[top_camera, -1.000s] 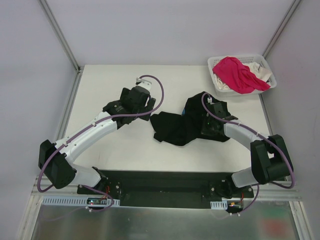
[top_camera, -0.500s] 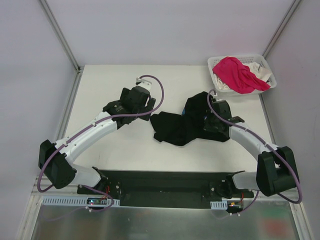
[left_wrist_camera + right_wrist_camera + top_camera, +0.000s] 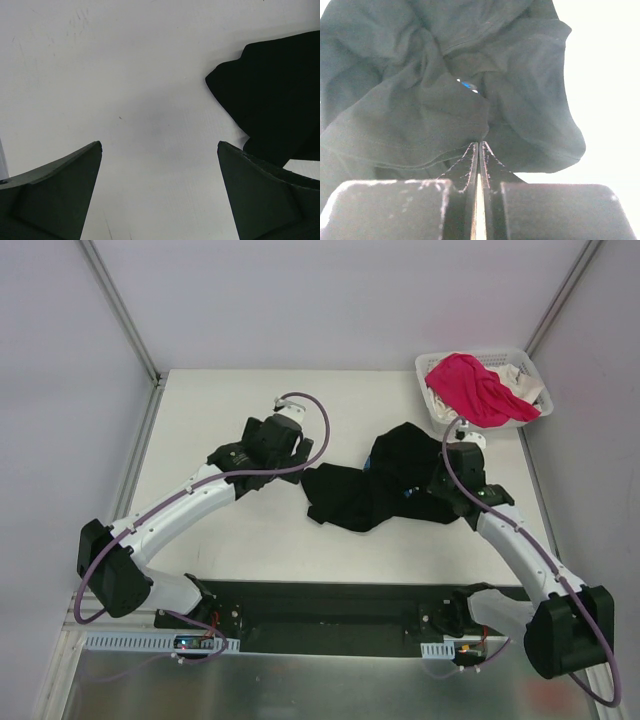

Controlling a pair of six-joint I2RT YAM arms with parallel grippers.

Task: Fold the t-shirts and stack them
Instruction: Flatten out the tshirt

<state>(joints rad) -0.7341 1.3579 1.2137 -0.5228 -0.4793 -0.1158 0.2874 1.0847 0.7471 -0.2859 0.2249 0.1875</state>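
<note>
Black and crumpled, the soft black t-shirt (image 3: 360, 495) lies mid-way across your white table (image 3: 280, 540), its long axis running from a near-left corner up to a bunched far-right end. Your right gripper (image 3: 437, 486) is pinched tight on a fold at that right side. Your left gripper (image 3: 300, 448) hovers just left of the shirt, jaws spread wide, holding nothing. The bright pink t-shirt (image 3: 475, 385) lies heaped in the white plastic lattice basket (image 3: 520, 358).
</note>
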